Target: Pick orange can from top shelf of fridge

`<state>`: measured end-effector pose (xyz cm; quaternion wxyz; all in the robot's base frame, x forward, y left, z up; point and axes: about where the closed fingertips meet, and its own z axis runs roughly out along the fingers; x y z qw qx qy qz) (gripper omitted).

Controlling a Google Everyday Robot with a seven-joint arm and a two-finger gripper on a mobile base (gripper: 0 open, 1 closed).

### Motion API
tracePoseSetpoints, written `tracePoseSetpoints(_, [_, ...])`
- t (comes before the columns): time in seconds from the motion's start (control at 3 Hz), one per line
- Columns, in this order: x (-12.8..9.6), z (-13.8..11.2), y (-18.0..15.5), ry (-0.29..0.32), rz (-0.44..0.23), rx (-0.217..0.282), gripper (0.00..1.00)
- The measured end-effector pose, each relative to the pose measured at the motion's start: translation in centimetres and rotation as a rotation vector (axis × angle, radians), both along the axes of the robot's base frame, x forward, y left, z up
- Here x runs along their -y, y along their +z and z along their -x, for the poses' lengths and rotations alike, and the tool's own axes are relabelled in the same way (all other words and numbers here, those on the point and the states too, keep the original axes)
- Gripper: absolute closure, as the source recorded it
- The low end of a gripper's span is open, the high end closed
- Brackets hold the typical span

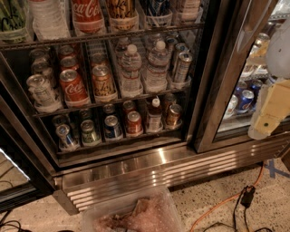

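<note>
The orange can (121,8), gold with black tiger-like markings, stands in a clear holder on the top shelf (149,31), a dark wire rack at the top of the open fridge (136,156). A red Coca-Cola can (87,13) stands just left of it. My gripper (268,115), a cream-coloured piece below the white arm, hangs at the far right in front of a glass door, well to the right of and below the orange can. It holds nothing that I can see.
The middle shelf holds water bottles (131,68), a Coca-Cola can (72,87) and an amber can (103,81). Below it stand more cans. The open glass door (226,72) stands at the left. A clear bin (136,213) and an orange cable (222,204) lie on the floor.
</note>
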<state>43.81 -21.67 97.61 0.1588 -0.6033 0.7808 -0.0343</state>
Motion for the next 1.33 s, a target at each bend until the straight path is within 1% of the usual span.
tracePoseSetpoints(0.33, [0.0, 0.0, 0.0, 0.000, 0.000, 0.000, 0.00])
tracePoseSetpoints(0.67, [-0.5, -0.6, 0.0, -0.004, -0.021, 0.019, 0.00])
tracePoseSetpoints(1.0, [-2.8, -2.3, -0.2, 0.001, -0.117, 0.069, 0.00])
tracePoseSetpoints(1.33, [-2.8, -2.3, -0.2, 0.001, -0.116, 0.070, 0.00])
